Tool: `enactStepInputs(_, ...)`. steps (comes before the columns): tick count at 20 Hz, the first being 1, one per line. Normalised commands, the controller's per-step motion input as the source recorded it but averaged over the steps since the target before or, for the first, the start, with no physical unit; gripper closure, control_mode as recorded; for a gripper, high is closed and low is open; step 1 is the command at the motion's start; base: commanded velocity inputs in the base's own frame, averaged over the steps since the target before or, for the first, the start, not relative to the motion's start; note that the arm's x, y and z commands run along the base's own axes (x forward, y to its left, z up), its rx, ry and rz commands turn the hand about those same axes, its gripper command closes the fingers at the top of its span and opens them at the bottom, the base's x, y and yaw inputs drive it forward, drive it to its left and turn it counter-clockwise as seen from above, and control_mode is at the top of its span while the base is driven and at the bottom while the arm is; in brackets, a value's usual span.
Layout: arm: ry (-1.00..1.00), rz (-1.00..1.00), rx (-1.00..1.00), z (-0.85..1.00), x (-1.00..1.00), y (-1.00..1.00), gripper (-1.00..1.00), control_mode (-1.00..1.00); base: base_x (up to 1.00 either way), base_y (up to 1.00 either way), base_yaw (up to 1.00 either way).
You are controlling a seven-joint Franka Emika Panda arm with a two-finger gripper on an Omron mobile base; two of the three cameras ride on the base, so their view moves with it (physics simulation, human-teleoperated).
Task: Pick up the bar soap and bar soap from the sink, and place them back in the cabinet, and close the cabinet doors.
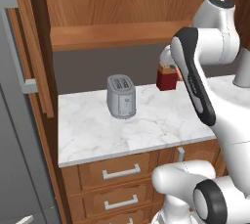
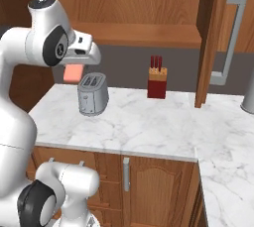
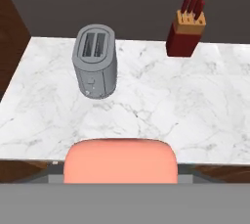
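Fingers (image 2: pixel 73 70) grasping salmon-pink flat bar soap (image 3: pixel 120 162), above marble tabletop (image 1: pixel 146 120). I'm mid-carry; next: raise to brown wooden cabinet (image 2: pixel 139 33) shelf.

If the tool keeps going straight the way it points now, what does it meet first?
Probably the white marble counter, between the grey two-slot toaster and the dark red knife block. The tool holds a salmon-pink bar soap; depth is uncertain.

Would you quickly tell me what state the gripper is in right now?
Gripper: jaws shut on a bar soap, held above the marble counter near the toaster.
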Motion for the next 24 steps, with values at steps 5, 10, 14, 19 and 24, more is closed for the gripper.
enactStepInputs(5, -0.15, 0.0, 0.0, 0.15, 0.59, -0.01, 1.0, -1.0, 0.0, 0.0, 0.0)
enactStepInputs(10, -0.06, 0.0, 0.0, 0.14, 0.58, 0.0, 1.0, -1.0, 0.0, 0.0, 0.0)
enactStepInputs(14, -0.06, 0.0, 0.0, 0.16, 0.57, 0.0, 1.0, -1.0, 0.0, 0.0, 0.0)
enactStepInputs(19, -0.03, 0.0, 0.0, 0.26, 0.42, 0.0, 1.0, -1.0, 0.0, 0.0, 0.0)
enactStepInputs(24, -0.01, 0.0, 0.0, 0.26, 0.23, 0.0, 1.0, -1.0, 0.0, 0.0, 0.0)
